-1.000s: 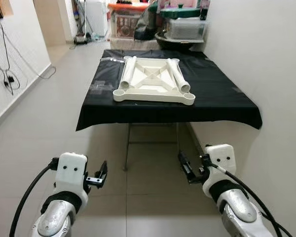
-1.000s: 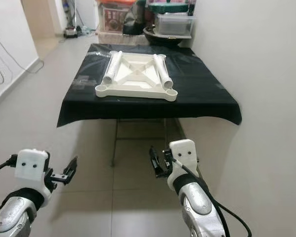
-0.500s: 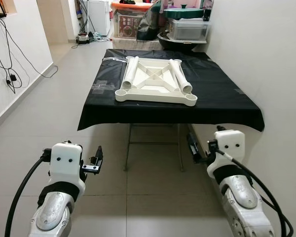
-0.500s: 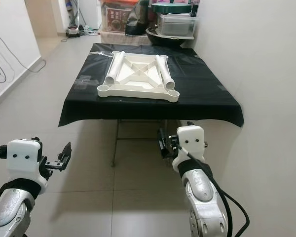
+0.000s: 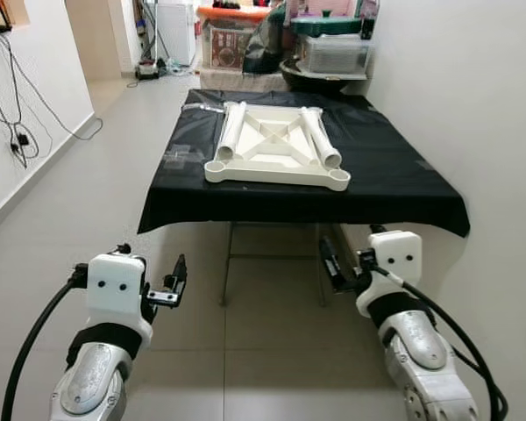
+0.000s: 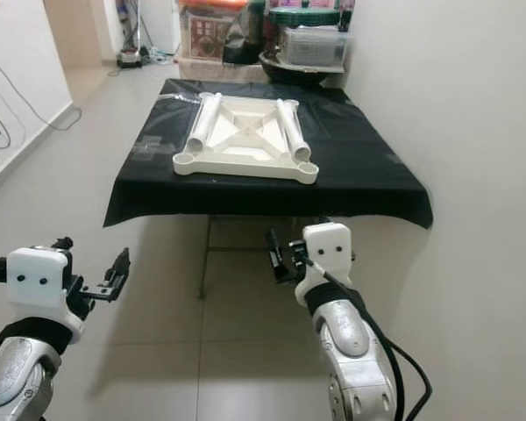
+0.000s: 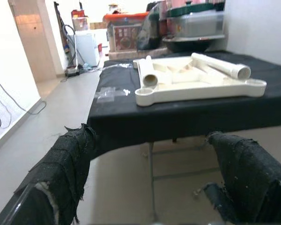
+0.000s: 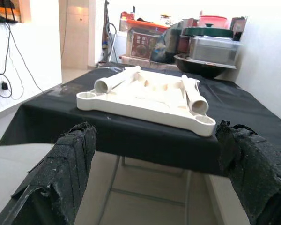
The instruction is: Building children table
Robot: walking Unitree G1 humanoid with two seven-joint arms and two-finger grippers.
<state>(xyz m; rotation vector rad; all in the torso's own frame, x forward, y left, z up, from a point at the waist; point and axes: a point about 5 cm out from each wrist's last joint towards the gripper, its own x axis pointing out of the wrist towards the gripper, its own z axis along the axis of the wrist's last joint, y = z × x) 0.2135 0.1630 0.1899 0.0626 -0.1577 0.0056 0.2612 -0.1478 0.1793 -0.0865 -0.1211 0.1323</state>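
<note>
A cream children's table top (image 5: 276, 156) lies upside down on a table draped in black cloth (image 5: 394, 189). Two cream tube legs rest on it, one along its left side (image 5: 230, 132), one along its right side (image 5: 319, 137). My left gripper (image 5: 174, 285) is held higher than the table top, short of the table's front edge, open and empty. My right gripper (image 5: 333, 267) is open too, at about the same height. In the wrist views the top (image 7: 196, 84) (image 8: 145, 98) lies ahead between the black fingers (image 7: 68, 159) (image 8: 68, 154).
A white wall (image 5: 473, 105) runs close along the right. Folding metal legs (image 5: 228, 263) show under the cloth. Boxes, a lidded container (image 5: 333, 48) and a dark basin crowd the far end. Tiled floor opens to the left, with cables on the left wall (image 5: 13, 132).
The camera has shifted slightly. My right gripper has risen a little; the left gripper has too. The table parts have not moved.
</note>
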